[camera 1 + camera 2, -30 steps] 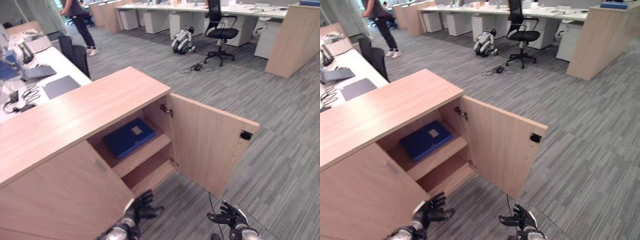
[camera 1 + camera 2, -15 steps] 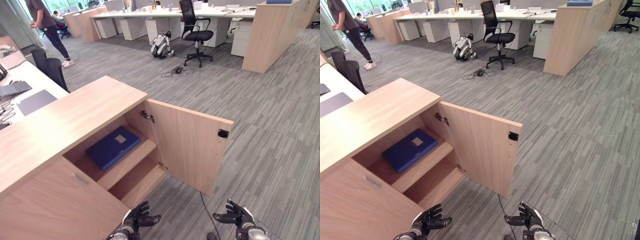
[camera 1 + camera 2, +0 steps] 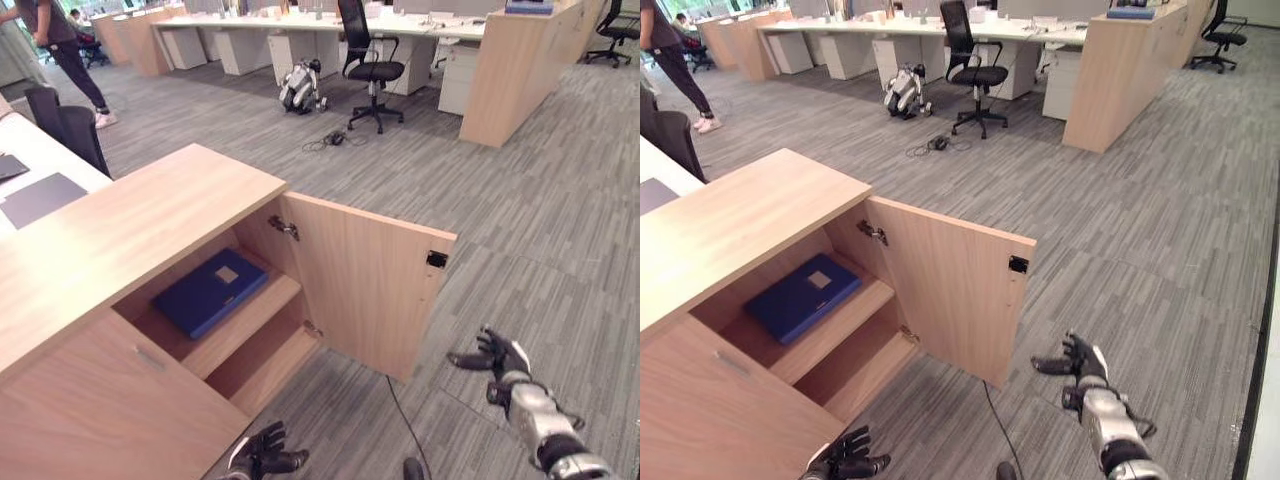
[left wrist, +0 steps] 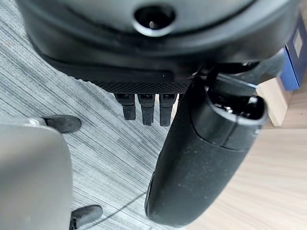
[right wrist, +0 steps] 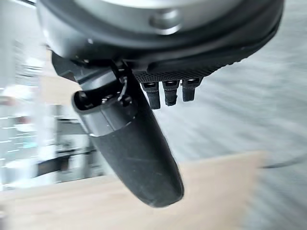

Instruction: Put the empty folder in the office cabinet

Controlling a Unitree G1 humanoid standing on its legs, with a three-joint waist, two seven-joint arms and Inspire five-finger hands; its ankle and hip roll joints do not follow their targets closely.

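Left eye view: folder [image 3: 210,292] shelved, well apart from right hand [image 3: 503,357].

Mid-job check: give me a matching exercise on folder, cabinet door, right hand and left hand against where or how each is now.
Things:
1. blue folder
2. cabinet door
3. right hand
4. left hand

States:
A. swung open
B. low, in front of the cabinet's closed part
C. flat on the upper shelf
D. open, raised beside the door's free edge

Pairs: 1-C, 2-A, 3-D, 4-B

A blue folder [image 3: 210,291] lies flat on the open cabinet's upper shelf [image 3: 252,318].
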